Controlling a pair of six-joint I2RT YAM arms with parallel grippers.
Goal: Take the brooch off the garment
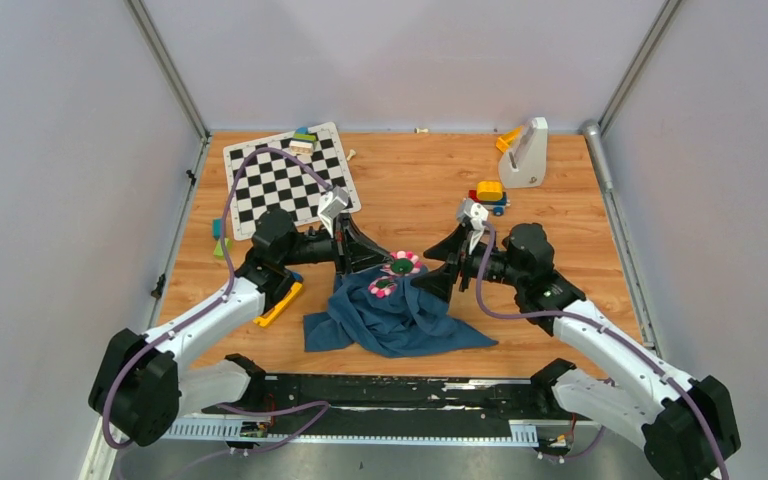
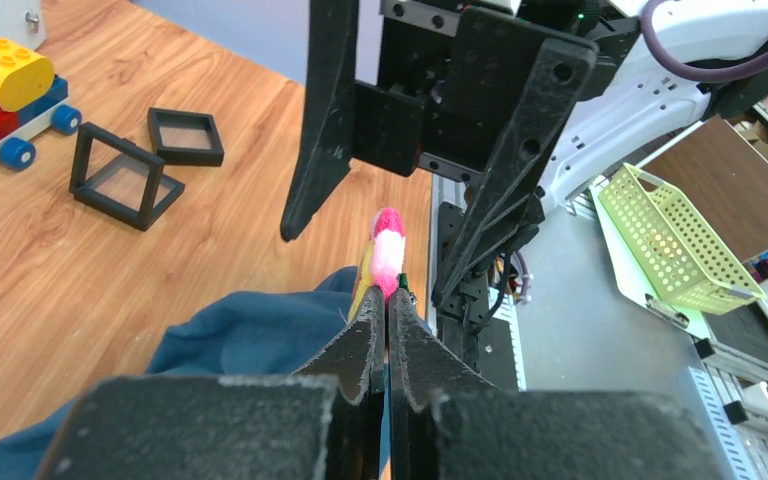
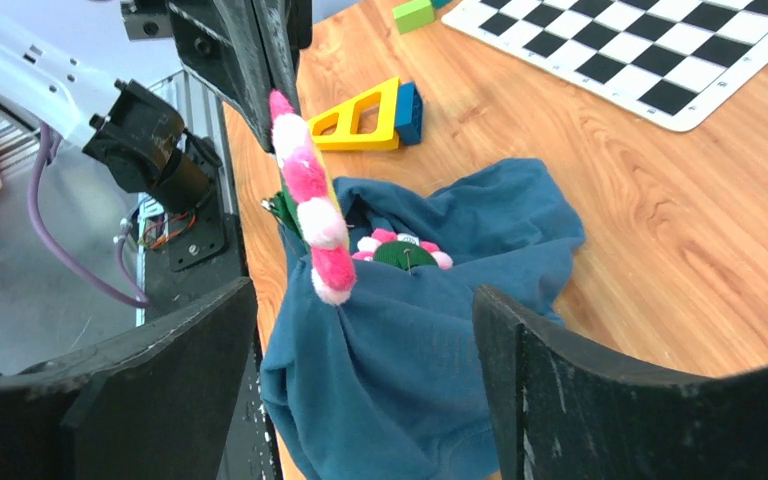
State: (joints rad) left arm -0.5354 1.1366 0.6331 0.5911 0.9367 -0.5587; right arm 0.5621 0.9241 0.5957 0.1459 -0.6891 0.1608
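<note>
The brooch (image 1: 402, 265), a pink and white flower disc with a dark green centre, is pinched on edge in my left gripper (image 1: 384, 264), which is shut on it just above the blue garment (image 1: 390, 318). In the left wrist view the brooch (image 2: 388, 252) sticks out past the closed fingertips (image 2: 370, 322). In the right wrist view the brooch (image 3: 310, 195) stands upright and the garment (image 3: 410, 350) is tented up to its lower edge. My right gripper (image 1: 438, 278) is open and empty, its fingers (image 3: 170, 380) either side of the raised cloth.
A smaller pink flower with a green middle (image 3: 401, 252) lies on the garment. A yellow triangle block (image 1: 280, 303) lies by the left arm. A chessboard (image 1: 290, 180), a toy car (image 1: 490, 195), a white stand (image 1: 527, 152) and black frames (image 2: 125, 175) lie farther back.
</note>
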